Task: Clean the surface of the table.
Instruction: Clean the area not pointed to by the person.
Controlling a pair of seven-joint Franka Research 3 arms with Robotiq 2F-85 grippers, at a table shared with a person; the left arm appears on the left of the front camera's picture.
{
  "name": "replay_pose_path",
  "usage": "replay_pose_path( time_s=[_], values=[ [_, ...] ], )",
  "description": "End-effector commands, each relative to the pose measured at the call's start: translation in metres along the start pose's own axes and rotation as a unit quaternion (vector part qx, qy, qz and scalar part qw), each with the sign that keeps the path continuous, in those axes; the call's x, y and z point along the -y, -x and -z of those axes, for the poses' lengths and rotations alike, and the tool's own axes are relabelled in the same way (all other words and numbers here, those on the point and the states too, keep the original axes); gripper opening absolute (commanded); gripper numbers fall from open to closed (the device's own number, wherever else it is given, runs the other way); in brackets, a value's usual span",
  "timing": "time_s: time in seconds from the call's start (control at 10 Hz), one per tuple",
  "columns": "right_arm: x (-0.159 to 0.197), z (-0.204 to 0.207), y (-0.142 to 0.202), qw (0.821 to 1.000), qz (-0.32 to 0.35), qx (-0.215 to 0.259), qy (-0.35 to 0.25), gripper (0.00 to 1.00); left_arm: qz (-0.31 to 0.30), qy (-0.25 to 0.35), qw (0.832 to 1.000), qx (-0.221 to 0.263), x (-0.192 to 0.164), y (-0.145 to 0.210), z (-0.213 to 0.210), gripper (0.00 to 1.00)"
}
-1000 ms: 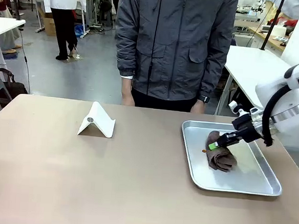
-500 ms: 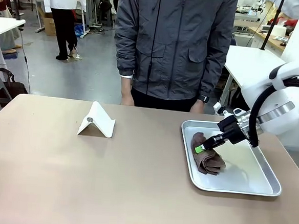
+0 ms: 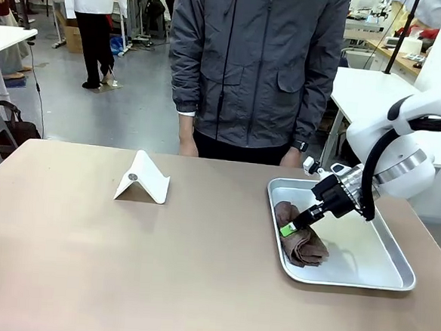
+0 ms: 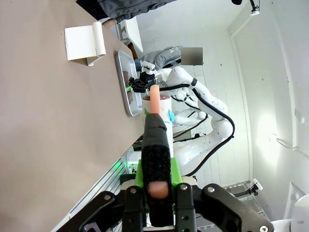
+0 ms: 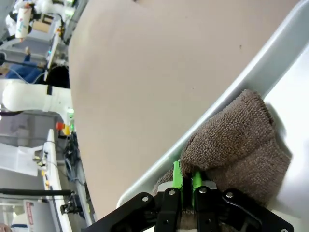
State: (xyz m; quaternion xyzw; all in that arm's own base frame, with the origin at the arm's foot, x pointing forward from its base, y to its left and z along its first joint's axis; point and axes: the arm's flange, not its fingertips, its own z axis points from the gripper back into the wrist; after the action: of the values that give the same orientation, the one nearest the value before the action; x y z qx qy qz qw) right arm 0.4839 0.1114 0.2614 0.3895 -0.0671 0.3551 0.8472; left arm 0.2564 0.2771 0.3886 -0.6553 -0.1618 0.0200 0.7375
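Note:
The brownish table (image 3: 160,267) spreads wide before me. At its right stands a shiny metal tray (image 3: 379,280) holding a crumpled brown cloth (image 3: 303,245). My right gripper (image 3: 287,229) is shut on the cloth near the tray's left rim. The right wrist view has the green pads (image 5: 176,175) pinched into the cloth (image 5: 236,145), beside the tray rim (image 5: 251,72) and the table (image 5: 154,72). My left gripper (image 4: 154,99) is shut on an object, held off above the table (image 4: 48,121). From there the tray (image 4: 120,72) is seen farther off.
A white folded stand (image 3: 142,178) sits on the table's far left half, also seen as the stand (image 4: 84,43) from the left wrist. A person in a grey jacket (image 3: 257,70) stands at the far edge, hands down. A white-topped table (image 3: 369,92) is behind on the right.
My right gripper has moved left across the tray, dragging the brown cloth from the tray's middle to its left rim. Nothing else moved.

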Motion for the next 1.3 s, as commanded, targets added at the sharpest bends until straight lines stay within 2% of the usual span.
replay_pose_path(
  time_s=[0.0, 0.3, 0.6, 1.2],
  values=[
    [0.004, 0.016, 0.019, 0.999, -0.003, -0.037, 0.016, 0.08, 0.003, 0.002, 1.000, 0.004, 0.004, 0.001, 0.000, 0.22],
    [0.017, -0.004, 0.021, 0.996, 0.016, 0.023, 0.082, 0.08, 0.003, 0.002, 1.000, 0.004, 0.004, 0.001, 0.000, 0.22],
    [0.027, -0.031, 0.028, 0.988, 0.038, 0.060, 0.134, 0.08, 0.003, 0.002, 1.000, 0.004, 0.004, 0.001, 0.000, 0.22],
    [0.055, -0.097, 0.057, 0.970, 0.109, 0.134, 0.170, 0.08, 0.003, 0.002, 1.000, 0.004, 0.004, 0.001, 0.000, 0.22]
  ],
)
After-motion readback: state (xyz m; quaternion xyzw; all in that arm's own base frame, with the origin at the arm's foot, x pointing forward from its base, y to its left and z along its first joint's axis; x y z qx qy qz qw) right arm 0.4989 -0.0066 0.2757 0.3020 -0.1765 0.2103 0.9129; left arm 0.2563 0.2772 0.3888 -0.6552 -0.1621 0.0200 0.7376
